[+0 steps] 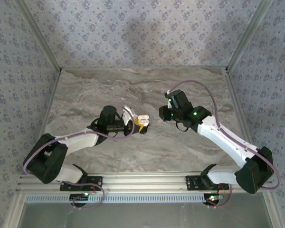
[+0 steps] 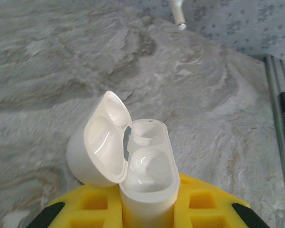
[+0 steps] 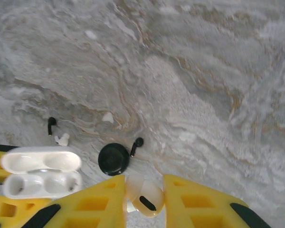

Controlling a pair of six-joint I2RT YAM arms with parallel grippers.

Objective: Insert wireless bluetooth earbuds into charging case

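Now left pincer [image 2: 146,216] clamps open charging case [image 2: 149,171]; right pincer [image 3: 145,186] pinches earbud [image 3: 143,197].

We see a glossy white case [image 2: 147,180] and earbud [image 3: 145,197], yellow pincer fingers [image 3: 194,204], a grey-veined marble bench [image 1: 133,85], and floral blue-grey walls [image 1: 133,28].

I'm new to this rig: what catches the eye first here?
A glossy white rounded charging case, lid flipped open and both wells empty, stands clamped in the left pincer. The right pincer pinches a small white plastic earbud above the marbled table, where a round black object lies.
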